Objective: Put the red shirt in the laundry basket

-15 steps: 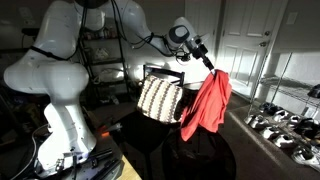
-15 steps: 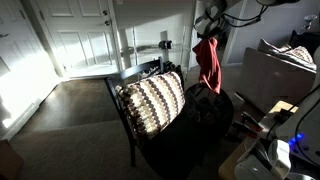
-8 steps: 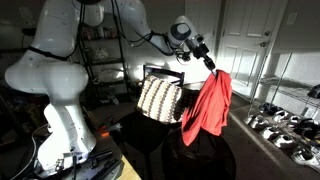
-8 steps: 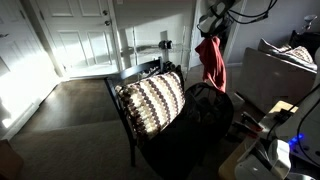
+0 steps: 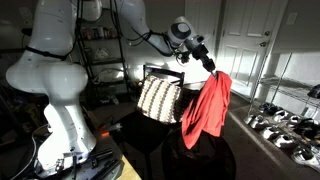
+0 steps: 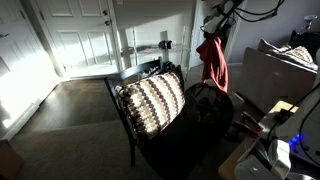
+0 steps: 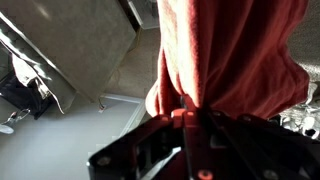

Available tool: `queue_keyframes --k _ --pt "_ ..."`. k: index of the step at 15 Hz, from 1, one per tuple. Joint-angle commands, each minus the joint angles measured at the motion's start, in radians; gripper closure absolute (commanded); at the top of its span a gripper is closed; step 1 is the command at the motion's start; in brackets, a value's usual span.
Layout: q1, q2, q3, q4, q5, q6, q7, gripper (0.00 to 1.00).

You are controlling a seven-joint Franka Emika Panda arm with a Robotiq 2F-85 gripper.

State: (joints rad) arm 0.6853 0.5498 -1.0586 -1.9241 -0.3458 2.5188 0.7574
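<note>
Near the basket (image 5: 158, 97), the claw (image 5: 211, 67) is pinching the red shirt (image 5: 207, 105) by a bunched edge; it is hanging limp, seemingly light.

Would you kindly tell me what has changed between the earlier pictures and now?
The limp red cloth shirt, hanging from the shut jaws, has drifted slightly to the right in an exterior view. Nothing was taken hold of or let go. The black mesh hamper stayed put, and the shirt is not yet in it.
</note>
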Motion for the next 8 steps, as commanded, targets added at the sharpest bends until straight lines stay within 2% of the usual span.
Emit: queue_keyframes --k 1,8 --pt "-0.027 -0.1 0.036 -0.045 -0.104 -0.025 -0.015 0.98" --pt "-0.087 -0.228 0.12 -0.125 -0.27 -0.019 -0.028 0.98"
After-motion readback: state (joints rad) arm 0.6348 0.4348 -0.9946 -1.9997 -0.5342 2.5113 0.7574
